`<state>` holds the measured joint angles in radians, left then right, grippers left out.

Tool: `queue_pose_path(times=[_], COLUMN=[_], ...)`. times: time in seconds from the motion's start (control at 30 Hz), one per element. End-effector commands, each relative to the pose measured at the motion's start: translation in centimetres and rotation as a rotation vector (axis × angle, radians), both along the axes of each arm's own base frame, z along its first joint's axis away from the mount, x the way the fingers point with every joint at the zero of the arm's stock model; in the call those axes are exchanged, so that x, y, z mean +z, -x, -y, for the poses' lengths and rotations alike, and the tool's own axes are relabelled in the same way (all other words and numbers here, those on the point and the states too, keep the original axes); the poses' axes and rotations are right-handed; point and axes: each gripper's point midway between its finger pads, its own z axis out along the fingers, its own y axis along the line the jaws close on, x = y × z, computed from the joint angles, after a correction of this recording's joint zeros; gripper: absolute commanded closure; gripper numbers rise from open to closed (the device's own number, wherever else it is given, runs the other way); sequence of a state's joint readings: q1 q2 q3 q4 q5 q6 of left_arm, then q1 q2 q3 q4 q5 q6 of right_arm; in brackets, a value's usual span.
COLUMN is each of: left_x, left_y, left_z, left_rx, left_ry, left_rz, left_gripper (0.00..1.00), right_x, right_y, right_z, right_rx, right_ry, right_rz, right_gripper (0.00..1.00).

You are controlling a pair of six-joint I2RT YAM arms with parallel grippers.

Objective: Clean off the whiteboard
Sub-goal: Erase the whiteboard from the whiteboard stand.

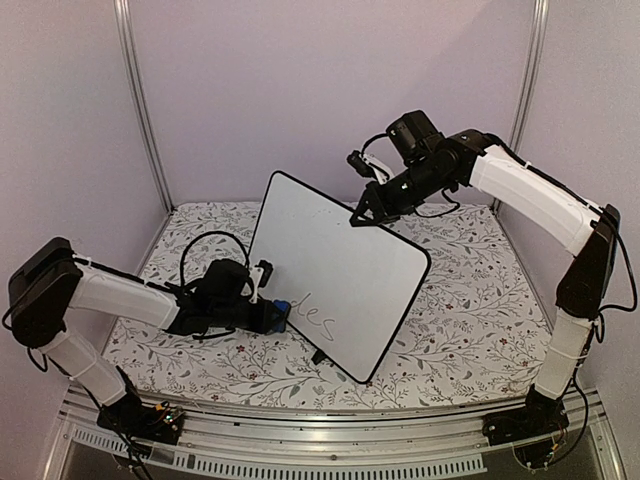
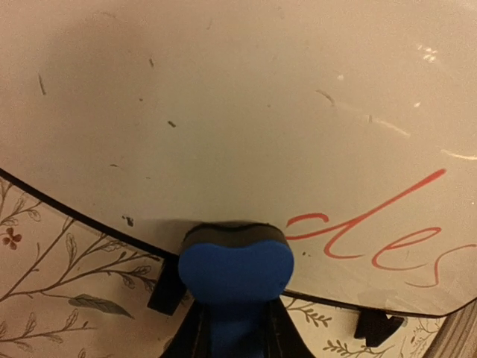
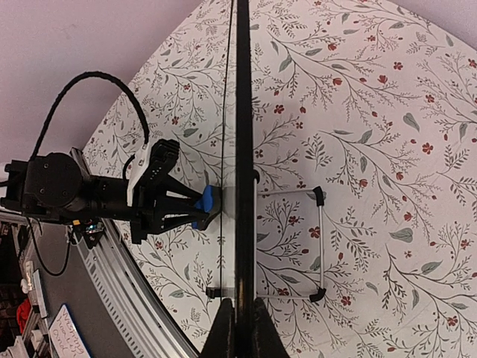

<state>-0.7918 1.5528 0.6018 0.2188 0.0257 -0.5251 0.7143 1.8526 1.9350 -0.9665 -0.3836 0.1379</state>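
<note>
Claws at a black-rimmed white rectangular whiteboard [image 1: 340, 270].
Right claw [image 1: 362, 215] clamps its top edge; left claw [image 1: 270, 312] pinches a small blue eraser block [image 2: 235, 268] against the face ahead.

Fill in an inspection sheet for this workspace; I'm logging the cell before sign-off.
Surface: floral tablecloth lies flat on the table.
Job's things: whiteboard stands upright, with handwriting remaining near its lower edge; blue eraser is against the board.
Clutter: nothing seen.
Grippers: left gripper is shut on the eraser; right gripper is shut on the board's top edge.
Cables: black cable loops over the left wrist.
Surroundings: plain walls, metal posts.
</note>
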Motion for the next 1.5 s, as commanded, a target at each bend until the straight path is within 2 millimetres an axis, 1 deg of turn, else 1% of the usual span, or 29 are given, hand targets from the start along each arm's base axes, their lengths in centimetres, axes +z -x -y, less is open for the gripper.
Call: queue_pose_path(times=[0.0, 0.07, 0.23, 0.37, 0.43, 0.63, 0.77, 0.9, 1.03, 1.17, 1.3, 1.47], left_x=[3.2, 4.1, 4.8, 5.7, 5.4, 3.3, 1.7, 0.5, 0.5, 0.9, 1.3, 2.3], left_y=[-1.6, -2.5, -4.5, -4.8, -4.5, -2.8, -1.2, 0.2, 1.2, 1.5, 1.0, -0.1], left_z=[-0.1, -0.3, -1.3, -1.7, -1.9, -2.8, -2.5, -1.7, -0.6, 0.0, 0.3, 1.4], left_rx=[0.024, 0.043, 0.076, 0.050, 0.026, 0.012, 0.000, -0.040, -0.077, -0.092, -0.093, -0.109], left_ry=[0.027, 0.019, -0.012, -0.029, -0.066, -0.129, -0.153, -0.178, -0.163, -0.143, -0.148, -0.150], left_rz=[0.103, 0.126, 0.148, 0.171, 0.170, 0.107, 0.065, 0.050, 0.061, 0.079, 0.102, 0.145], left_gripper=[1.00, 1.00, 1.00, 1.00, 1.00, 1.00, 1.00, 1.00, 1.00, 1.00, 1.00, 1.00], right_x=[-4.8, -4.7, -4.7, -4.7, -4.6, -4.5, -4.5, -4.4, -4.5, -4.5, -4.7, -4.7], right_y=[3.4, 3.4, 3.5, 3.5, 3.4, 3.4, 3.4, 3.4, 3.4, 3.5, 3.5, 3.4], right_z=[-0.4, -0.3, -0.3, -0.4, -0.3, -0.4, -0.4, -0.5, -0.4, -0.4, -0.5, -0.5], right_rx=[0.144, 0.143, 0.144, 0.144, 0.144, 0.144, 0.144, 0.147, 0.147, 0.148, 0.148, 0.147], right_ry=[0.123, 0.123, 0.123, 0.121, 0.121, 0.119, 0.117, 0.114, 0.117, 0.117, 0.118, 0.119], right_rz=[-0.081, -0.082, -0.082, -0.080, -0.077, -0.075, -0.076, -0.074, -0.076, -0.077, -0.081, -0.082], right_gripper=[1.00, 1.00, 1.00, 1.00, 1.00, 1.00, 1.00, 1.00, 1.00, 1.00, 1.00, 1.00])
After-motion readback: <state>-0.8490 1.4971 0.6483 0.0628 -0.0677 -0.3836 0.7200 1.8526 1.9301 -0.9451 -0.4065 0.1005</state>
